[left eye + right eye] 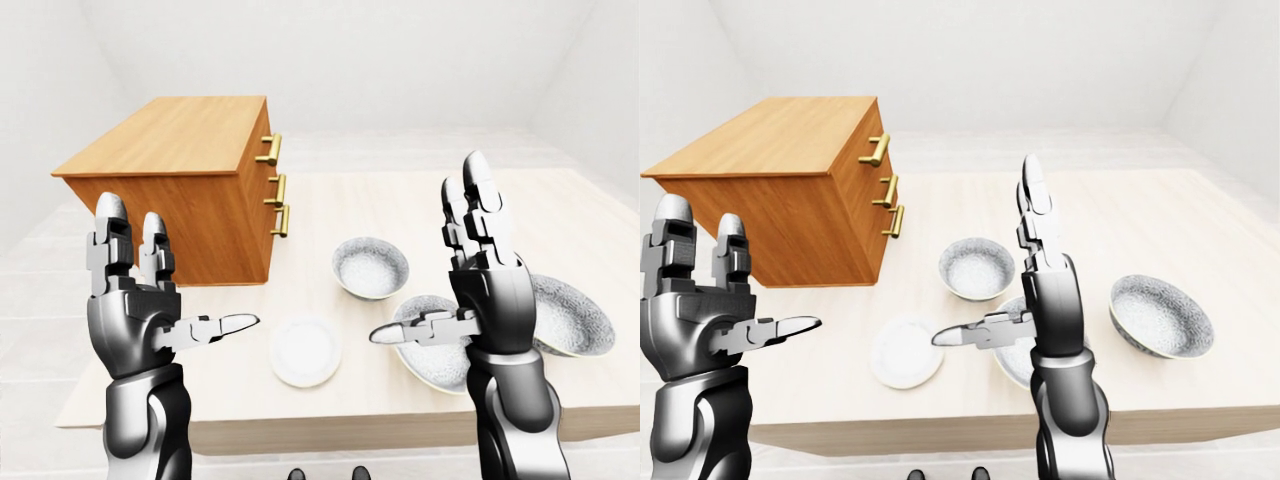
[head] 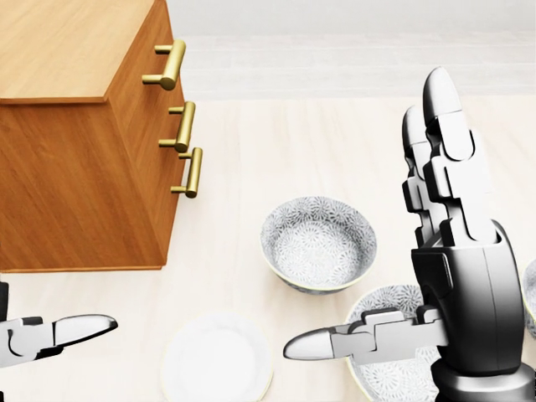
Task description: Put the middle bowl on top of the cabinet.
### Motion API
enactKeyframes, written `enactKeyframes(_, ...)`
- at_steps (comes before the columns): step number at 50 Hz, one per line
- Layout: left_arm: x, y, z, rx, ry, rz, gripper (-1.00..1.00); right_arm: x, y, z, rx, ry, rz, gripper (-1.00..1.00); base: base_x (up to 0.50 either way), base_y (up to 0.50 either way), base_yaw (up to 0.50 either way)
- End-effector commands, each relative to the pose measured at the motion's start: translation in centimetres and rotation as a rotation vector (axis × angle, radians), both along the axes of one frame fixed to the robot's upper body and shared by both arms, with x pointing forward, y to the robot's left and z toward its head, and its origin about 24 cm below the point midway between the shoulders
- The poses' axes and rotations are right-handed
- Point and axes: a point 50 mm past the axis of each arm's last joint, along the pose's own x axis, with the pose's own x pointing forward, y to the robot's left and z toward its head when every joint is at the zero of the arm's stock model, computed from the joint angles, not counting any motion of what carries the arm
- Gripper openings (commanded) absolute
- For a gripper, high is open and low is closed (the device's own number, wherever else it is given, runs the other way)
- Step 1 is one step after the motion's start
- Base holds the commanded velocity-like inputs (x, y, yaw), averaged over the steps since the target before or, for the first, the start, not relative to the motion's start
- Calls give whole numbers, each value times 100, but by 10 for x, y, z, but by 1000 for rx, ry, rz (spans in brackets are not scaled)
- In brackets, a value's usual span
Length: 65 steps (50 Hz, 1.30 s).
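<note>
Three patterned bowls stand on the pale table [image 1: 400,205]. In the left-eye view the middle bowl [image 1: 432,358] lies low and right of centre, partly hidden behind my right hand [image 1: 430,255]. The left bowl [image 1: 370,267] stands above it and the right bowl [image 1: 1161,315] lies further right. The wooden cabinet [image 1: 180,190] with brass handles stands at the table's left, its top bare. Both hands are raised and open with fingers up and thumbs pointing inward. The left hand [image 1: 180,270] is at the lower left, before the cabinet's side. Neither holds anything.
A small white plate [image 1: 306,350] lies between my two hands, near the table's bottom edge in the left-eye view. The cabinet's three brass handles [image 2: 182,126] stick out toward the bowls. White walls and floor surround the table.
</note>
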Motion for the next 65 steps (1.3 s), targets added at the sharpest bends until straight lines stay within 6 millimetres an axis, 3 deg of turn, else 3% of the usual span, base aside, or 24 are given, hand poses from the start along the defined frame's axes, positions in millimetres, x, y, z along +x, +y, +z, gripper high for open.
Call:
enactKeyframes(1,0,0,-1,11,9,5,100,0,-1,-1,-3,4,-7,100,9,5,0)
enactKeyframes(35,-4,0,7,12,-35,1,100,1,-2,2,-32,-10,-11,100,9,10,0)
enactKeyframes(41,-1,0,3,11,-18,-5,100,1,-1,0,-55,0,-16,100,48,0,0)
enactKeyframes(50,-2,0,3,14,-13,-8,100,-4,-11,1,-31,-6,-58,100,18,0,0)
enactKeyframes(65,-4,0,6,-17,-40,-42,100,-24,-45,8,-101,-15,-162,100,0,0,0)
